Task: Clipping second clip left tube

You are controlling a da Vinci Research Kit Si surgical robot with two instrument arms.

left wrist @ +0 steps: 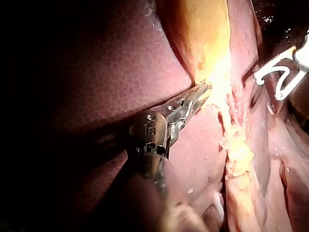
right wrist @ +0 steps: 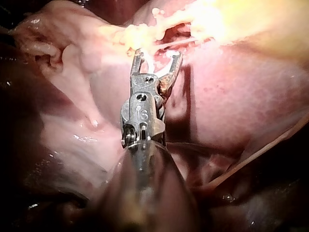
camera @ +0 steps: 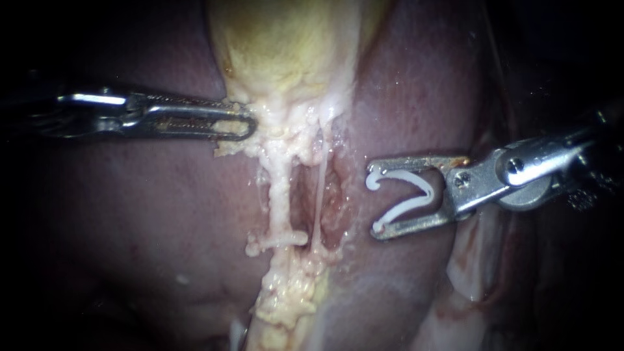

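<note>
Now: left instrument (camera: 244, 127) clamped shut on fatty tissue (camera: 273, 123) at the gallbladder's (camera: 286, 45) lower edge | left tube (camera: 279, 195) runs down from there, seated clip (camera: 279, 241) across its lower end | thin right tube (camera: 320, 188) just beside | white clip (camera: 403, 209), spread wide, gripped by right instrument (camera: 374, 198) over the liver (camera: 162, 208), near both tubes, touching neither
</note>
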